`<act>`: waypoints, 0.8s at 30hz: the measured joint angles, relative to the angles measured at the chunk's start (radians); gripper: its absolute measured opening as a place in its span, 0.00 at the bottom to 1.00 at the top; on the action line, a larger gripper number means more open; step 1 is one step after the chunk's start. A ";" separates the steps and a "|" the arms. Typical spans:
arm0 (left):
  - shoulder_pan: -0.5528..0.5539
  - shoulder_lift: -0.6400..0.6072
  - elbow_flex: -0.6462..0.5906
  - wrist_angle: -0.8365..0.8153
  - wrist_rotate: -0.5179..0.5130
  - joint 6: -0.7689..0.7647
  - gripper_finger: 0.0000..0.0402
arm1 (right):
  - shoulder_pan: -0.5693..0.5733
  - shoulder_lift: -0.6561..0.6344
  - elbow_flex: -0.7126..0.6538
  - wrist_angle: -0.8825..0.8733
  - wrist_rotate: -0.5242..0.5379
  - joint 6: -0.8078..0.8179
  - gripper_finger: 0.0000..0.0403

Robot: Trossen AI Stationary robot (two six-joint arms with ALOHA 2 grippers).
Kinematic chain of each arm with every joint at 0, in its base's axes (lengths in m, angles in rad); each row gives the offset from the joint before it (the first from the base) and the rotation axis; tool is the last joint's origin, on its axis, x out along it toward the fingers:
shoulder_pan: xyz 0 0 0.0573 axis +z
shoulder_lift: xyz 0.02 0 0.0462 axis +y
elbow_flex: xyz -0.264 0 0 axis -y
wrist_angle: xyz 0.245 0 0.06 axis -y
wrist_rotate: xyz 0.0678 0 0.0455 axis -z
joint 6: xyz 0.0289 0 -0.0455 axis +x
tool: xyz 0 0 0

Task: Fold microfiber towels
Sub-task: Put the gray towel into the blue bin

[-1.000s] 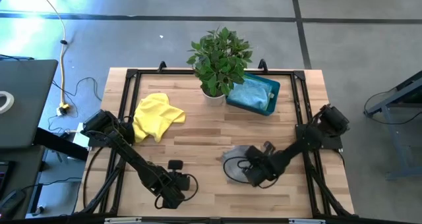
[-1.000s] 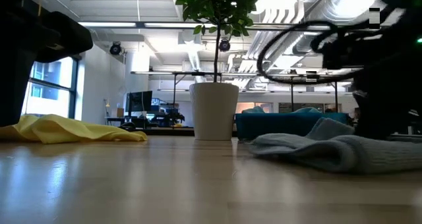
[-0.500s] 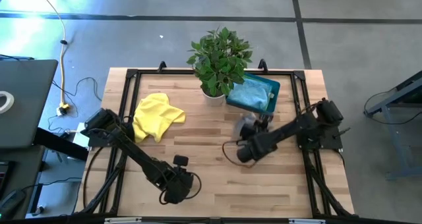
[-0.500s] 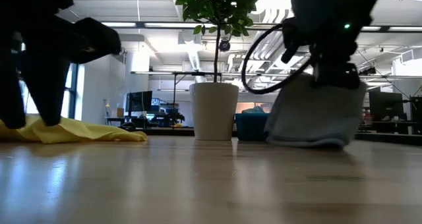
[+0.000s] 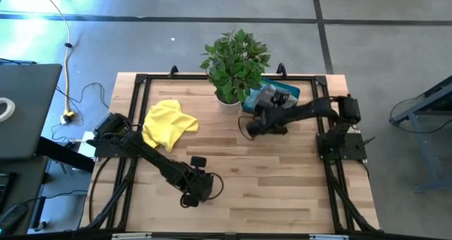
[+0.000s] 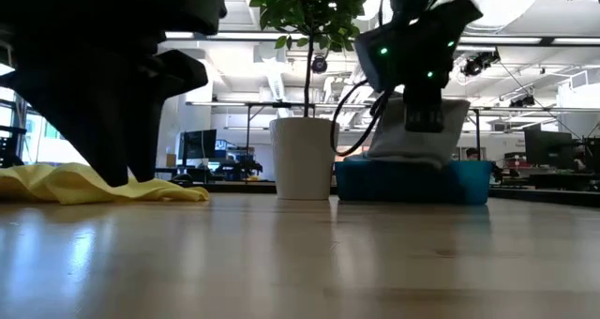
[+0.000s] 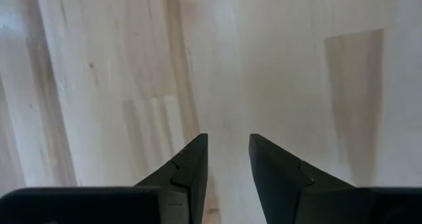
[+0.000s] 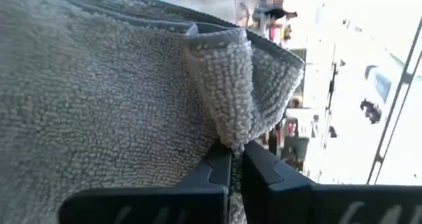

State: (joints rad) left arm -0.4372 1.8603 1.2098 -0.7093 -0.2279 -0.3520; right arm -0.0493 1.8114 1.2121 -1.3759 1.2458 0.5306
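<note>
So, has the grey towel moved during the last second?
Yes. The right gripper carried the grey towel from the front table area up over the teal bin.

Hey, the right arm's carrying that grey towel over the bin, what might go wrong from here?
1. The right gripper pinches only a folded edge of the grey towel, so the towel may slip out or unfold.
2. The towel hangs just above the teal bin, whose rim may snag it.
3. The potted plant stands close beside the bin, so the arm may brush its leaves.
</note>
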 joint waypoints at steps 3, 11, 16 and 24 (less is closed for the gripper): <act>0.014 0.000 0.000 -0.007 0.000 0.017 0.25 | -0.066 0.000 0.000 0.092 -0.033 -0.098 0.00; 0.033 0.000 0.000 -0.007 0.000 0.016 0.25 | -0.155 0.000 0.000 0.460 -0.051 -0.543 0.00; 0.029 0.000 0.000 -0.008 0.000 0.016 0.25 | -0.190 0.000 0.000 0.560 -0.151 -0.669 0.00; 0.029 0.000 0.000 -0.012 -0.001 0.016 0.25 | -0.227 -0.001 0.000 0.551 -0.242 -0.643 0.10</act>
State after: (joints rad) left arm -0.4084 1.8603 1.2098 -0.7216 -0.2291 -0.3363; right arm -0.2760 1.8107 1.2121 -0.8249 1.0038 -0.1127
